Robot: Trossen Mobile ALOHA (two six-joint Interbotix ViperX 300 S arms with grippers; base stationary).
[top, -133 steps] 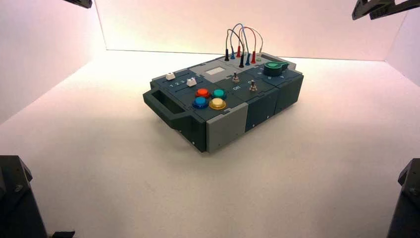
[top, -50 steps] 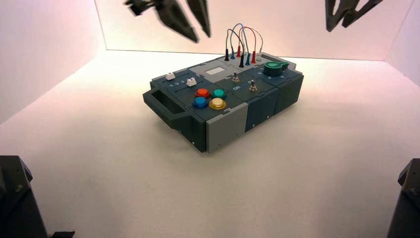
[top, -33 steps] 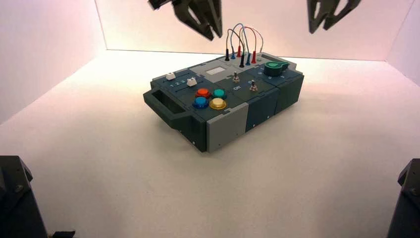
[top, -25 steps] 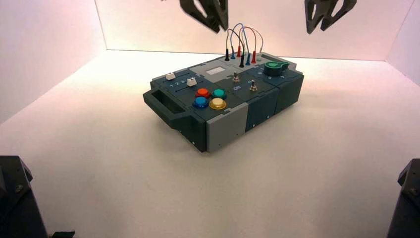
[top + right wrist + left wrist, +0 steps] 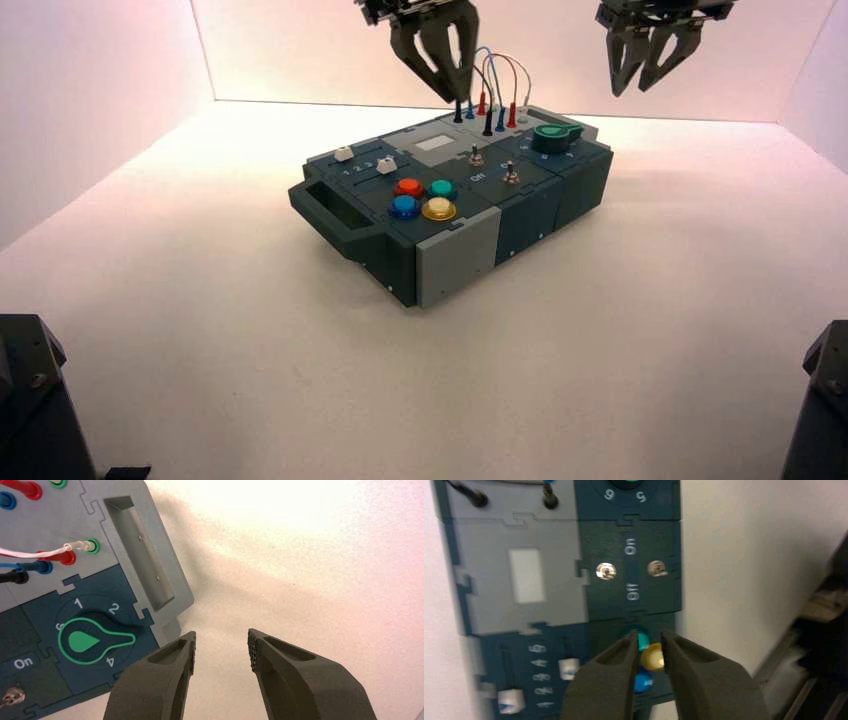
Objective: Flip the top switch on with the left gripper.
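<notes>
While the L pincer (image 5: 456, 98) hung above the box's (image 5: 458, 255) far side, it was released, w/ a gap between its tips and nothing held. The top switch (image 5: 476, 157), prob. the farther of 2, was below it, toward the high cam, not touched. So only the approach was partly done; reach & flip were left, though lever pos. was unclear. R pincer (image 5: 630, 92) waited to its right, open.
</notes>
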